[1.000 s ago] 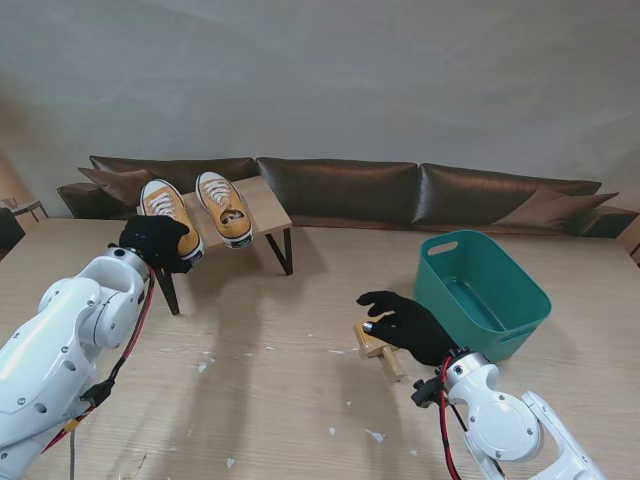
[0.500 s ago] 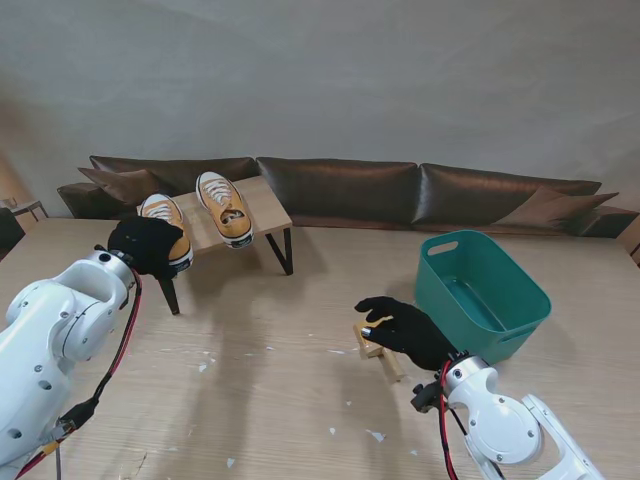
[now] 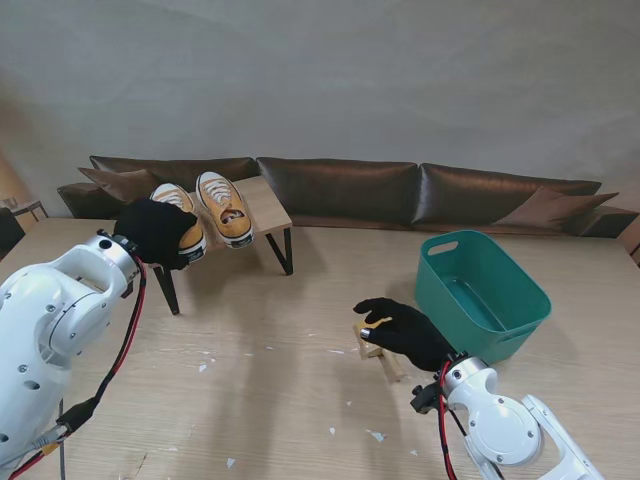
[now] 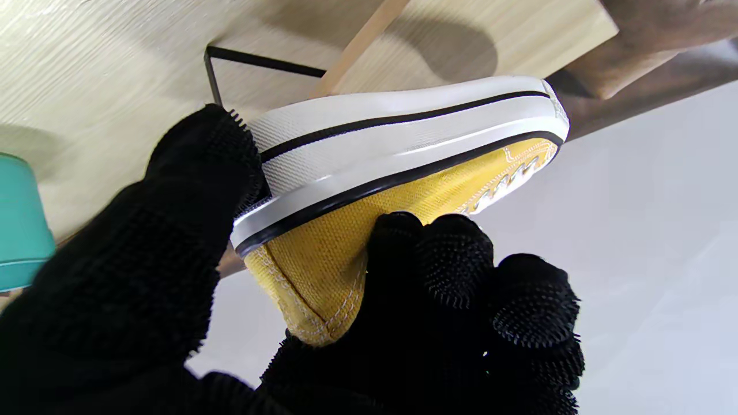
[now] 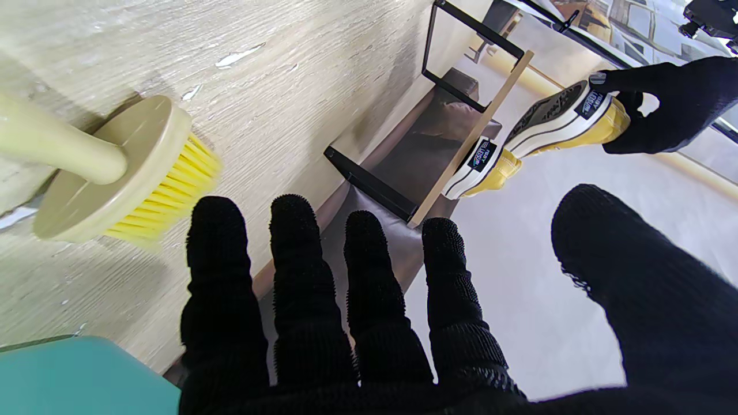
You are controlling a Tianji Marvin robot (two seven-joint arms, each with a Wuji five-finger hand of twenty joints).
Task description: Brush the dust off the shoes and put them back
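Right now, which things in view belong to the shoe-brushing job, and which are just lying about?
Job:
- yellow shoe gripped by the left robot hand, raised off the rack
- second yellow shoe on the wooden rack
- brush on the table, right robot hand open over it

Lying about:
- green bin
- white scraps on the table
- brown sofa

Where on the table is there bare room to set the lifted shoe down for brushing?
Bare wood lies between the rack legs and the brush, in front of the left hand holding the shoe. It is crowded around the right hand, brush and green bin.
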